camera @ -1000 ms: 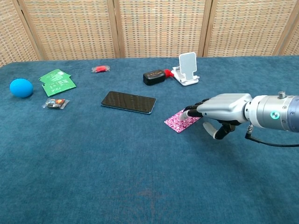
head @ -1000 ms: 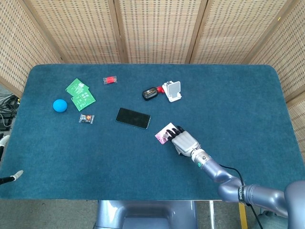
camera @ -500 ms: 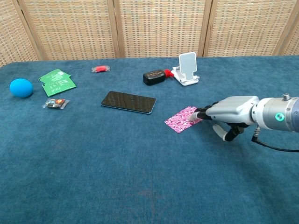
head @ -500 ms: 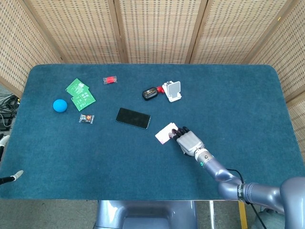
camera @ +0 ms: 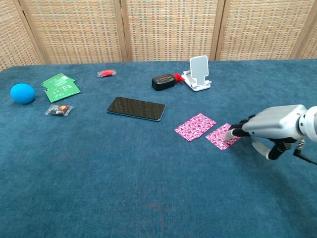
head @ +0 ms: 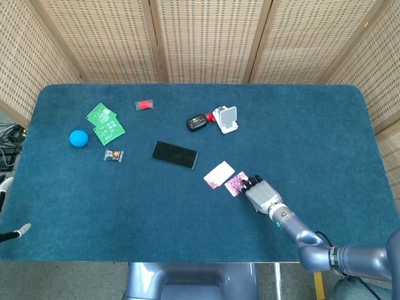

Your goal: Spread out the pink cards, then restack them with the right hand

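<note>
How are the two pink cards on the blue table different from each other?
The pink patterned card nearer the black phone lies free, with nothing touching it; the pink patterned card further right has the right hand's fingers resting on its edge. From the chest camera the free card shows whole, while the other is partly covered by the fingers. They lie side by side, apart, not stacked. Both are flat on the table, with the same pink-and-white pattern and rectangular shape.

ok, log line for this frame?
phase: spreading | right hand: fingertips on second pink card | first pink card: apart, beside it | left hand: fingertips in view at the left edge
</note>
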{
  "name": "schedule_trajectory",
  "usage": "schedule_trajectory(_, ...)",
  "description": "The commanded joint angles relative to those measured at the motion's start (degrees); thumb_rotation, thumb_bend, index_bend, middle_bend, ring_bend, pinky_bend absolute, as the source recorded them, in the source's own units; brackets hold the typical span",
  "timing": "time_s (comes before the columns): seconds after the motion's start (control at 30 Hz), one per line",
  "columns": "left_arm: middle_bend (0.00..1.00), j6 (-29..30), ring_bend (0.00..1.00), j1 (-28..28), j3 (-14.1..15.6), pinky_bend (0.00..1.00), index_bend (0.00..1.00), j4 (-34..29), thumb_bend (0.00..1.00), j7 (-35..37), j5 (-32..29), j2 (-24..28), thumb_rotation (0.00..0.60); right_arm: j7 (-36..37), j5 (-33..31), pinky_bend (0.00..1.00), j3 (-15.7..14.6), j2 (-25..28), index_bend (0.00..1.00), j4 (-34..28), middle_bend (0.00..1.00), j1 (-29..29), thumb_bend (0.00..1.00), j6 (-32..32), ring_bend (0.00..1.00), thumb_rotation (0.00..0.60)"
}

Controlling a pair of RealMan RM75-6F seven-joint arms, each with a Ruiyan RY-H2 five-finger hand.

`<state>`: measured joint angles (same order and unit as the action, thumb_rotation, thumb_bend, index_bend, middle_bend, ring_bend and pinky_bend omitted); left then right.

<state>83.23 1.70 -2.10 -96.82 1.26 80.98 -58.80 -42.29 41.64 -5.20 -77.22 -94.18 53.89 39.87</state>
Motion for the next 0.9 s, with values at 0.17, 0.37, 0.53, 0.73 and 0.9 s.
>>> schedule_trajectory(0.17, 0.00, 0.40, 0.00, -0.12, 0.10, 0.00, 0.00, -0.30, 0.00, -0.04, 0.33, 0.07, 0.600, -1.83, -2.22, 0.11, -3.97, 2.84, 0.12, -7.00, 0.14, 2.07, 1.00, 0.72, 0.03, 0.600)
schedule_trajectory(0.37, 0.00, 0.65, 0.00, -0.26, 0.11, 0.00, 0.00, -0.18, 0.00, 0.42, 0.39, 0.20, 0.600, -1.25, 1.42, 0.07, -3.21, 2.99, 0.12, -9.65, 0.13, 2.10, 1.00, 5.06, 0.03, 0.600)
schedule_trajectory(0.53, 0.00, 0.79, 0.00, -0.30, 0.08, 0.00, 0.00, -0.05, 0.00, 0.92, 0.51, 0.35, 0.600, 5.22, 11.98, 0.06, 1.43, 1.62, 0.11, -6.88, 0.12, -0.53, 1.00, 10.62, 0.03, 0.600)
schedule_trajectory(0.73, 0.00, 0.85, 0.00, -0.28, 0.14, 0.00, 0.00, -0.07, 0.00, 0.86, 0.72, 0.36, 0.600, 9.53, 13.22, 0.07, 3.93, -1.59, 0.11, -0.61, 0.12, 0.18, 1.00, 7.46, 0.03, 0.600)
schedule_trajectory(0.9, 0.00, 0.44, 0.00, -0.15, 0.03, 0.00, 0.00, 0.16, 0.00, 0.89, 0.21, 0.25, 0.600, 9.91, 13.64, 0.07, 4.55, -5.30, 0.11, 3.99, 0.12, 0.91, 1.00, 5.85, 0.03, 0.600)
